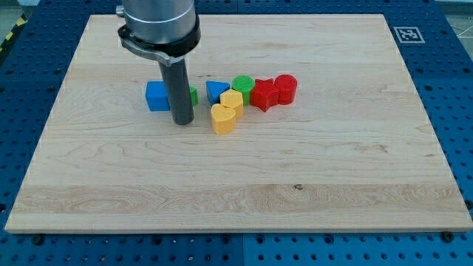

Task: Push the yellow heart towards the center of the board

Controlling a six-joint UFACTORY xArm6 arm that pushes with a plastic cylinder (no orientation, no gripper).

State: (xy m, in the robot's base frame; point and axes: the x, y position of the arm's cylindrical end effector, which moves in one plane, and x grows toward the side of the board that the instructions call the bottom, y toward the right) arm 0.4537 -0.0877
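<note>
One square black-and-white marker [409, 34] at the board's [236, 207] top-right corner

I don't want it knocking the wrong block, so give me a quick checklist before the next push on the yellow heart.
1. My tip located: ok, just at the view's left of the yellow heart.
2. Tip touching heart: not ok, a small gap shows.
3. Heart free of neighbours: not ok, the yellow block touches it.
4. Path beyond the heart, to the view's right and bottom: ok, bare board.
5. Green block behind the rod: cannot tell, mostly hidden.
</note>
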